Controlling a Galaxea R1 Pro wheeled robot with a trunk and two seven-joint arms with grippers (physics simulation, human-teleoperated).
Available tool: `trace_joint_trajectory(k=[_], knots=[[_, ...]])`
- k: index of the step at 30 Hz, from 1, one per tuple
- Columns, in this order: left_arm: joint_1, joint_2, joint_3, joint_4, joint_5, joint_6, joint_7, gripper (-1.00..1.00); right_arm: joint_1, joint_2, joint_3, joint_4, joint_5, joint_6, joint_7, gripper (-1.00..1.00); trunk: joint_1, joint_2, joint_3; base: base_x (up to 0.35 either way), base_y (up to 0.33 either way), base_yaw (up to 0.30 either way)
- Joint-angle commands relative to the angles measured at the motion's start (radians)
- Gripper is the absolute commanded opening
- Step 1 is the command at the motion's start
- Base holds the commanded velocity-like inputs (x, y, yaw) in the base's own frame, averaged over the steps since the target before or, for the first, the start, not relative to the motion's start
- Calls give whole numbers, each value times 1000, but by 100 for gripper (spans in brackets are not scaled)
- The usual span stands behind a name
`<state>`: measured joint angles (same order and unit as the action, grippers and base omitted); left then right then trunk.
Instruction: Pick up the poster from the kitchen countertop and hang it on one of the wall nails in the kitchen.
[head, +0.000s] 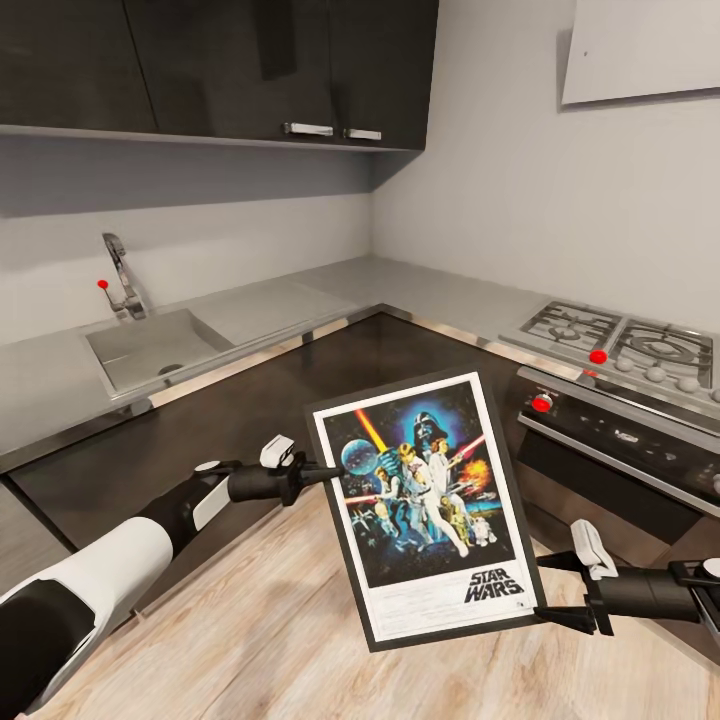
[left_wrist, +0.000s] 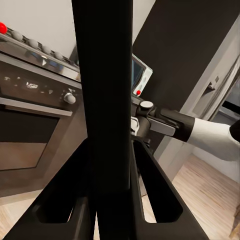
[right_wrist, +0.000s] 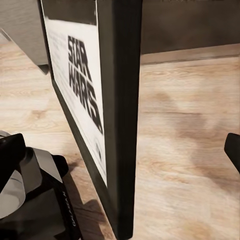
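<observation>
Fingers of the left gripper (head: 318, 470) squeeze the black-framed Star Wars poster (head: 425, 495) above the wooden floor (head: 300, 640); the right gripper (head: 553, 588) fingers are apart beside its corner

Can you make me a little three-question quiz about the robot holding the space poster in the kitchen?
1. True or false: the poster is lying flat on the kitchen countertop.
2. Which gripper is shut on the poster's edge: A) the left gripper B) the right gripper C) both?
3. Fill in: the big words at the bottom of the poster say ____.

Key
1. False: it is held up in the air above the wooden floor.
2. A: the left grips the side edge; the right gripper's fingers are spread open by the bottom corner.
3. STAR WARS
</observation>
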<state>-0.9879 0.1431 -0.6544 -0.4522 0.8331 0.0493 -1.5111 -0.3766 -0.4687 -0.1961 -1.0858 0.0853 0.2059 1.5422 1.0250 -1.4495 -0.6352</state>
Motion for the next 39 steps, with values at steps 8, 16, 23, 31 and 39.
trace_joint_trajectory(k=[8,16,23,31,39], knots=[[-1,1,-7,1,9,3,-1,-100,-1,2,-2,-1,5,9,6,100,0,-1,-1,0,0,0],[-1,1,-7,1,9,3,-1,-100,-1,2,-2,0,5,9,6,100,0,-1,-1,0,0,0],[-1,1,-7,2,9,3,-1,-100,-1,2,-2,0,5,10,6,100,0,-1,-1,0,0,0],[-1,1,-7,1,9,3,-1,-100,-1,9,-2,0,5,10,6,100,0,-1,-1,0,0,0],[-1,1,-7,2,9,3,-1,-100,-1,13,-2,0,5,9,6,100,0,-1,-1,0,0,0]])
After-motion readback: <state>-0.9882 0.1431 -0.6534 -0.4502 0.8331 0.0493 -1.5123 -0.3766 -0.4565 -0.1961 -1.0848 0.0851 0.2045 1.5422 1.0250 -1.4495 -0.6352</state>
